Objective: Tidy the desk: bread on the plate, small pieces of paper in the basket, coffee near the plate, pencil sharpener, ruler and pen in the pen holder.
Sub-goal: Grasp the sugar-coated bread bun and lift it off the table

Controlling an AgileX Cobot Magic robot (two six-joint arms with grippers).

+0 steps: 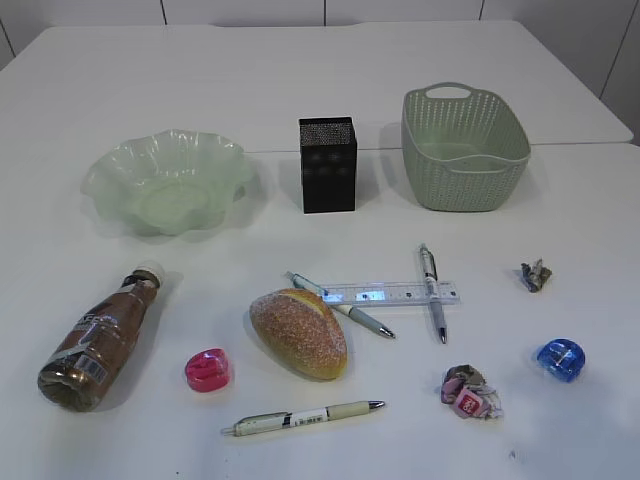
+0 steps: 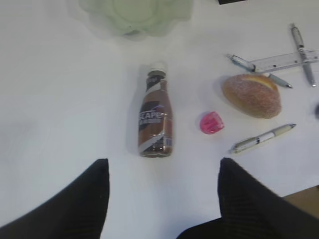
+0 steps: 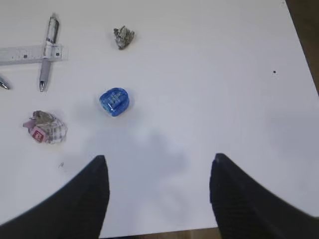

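My left hand [image 2: 162,194] hangs spread wide above the white surface [image 1: 300,80], grasping nothing and touching nothing; the clear plastic coffee bottle with its white cap and brown label [image 2: 156,113] lies on its side just beyond its two dark fingers [image 2: 75,204]. My right hand [image 3: 157,194] is likewise spread wide and empty over bare surface, with the blue translucent pencil sharpener [image 3: 114,102] lying beyond its left finger.

I take the oval golden-brown sugared bread roll [image 1: 298,332] as my landmark. I count one roll, one bottle, lying well to its left, and one pale green ruffled plate [image 1: 167,181] behind it to the left. One black mesh pen holder [image 1: 327,164] stands upright behind it, and one sage-green woven-look basket [image 1: 463,150] sits behind it to the right.

There are two sharpeners: a pink one [image 1: 207,369] just left of the roll, the blue one far right. Pens number three: one cream [image 1: 303,417] in front of the roll, one [image 1: 340,304] just behind its right end, one [image 1: 433,291] further right, lying across the single clear plastic ruler [image 1: 390,294]. Paper wads number two: a pink-and-white one [image 1: 469,391] to the right, a grey-brown one [image 1: 535,274] further right and behind.
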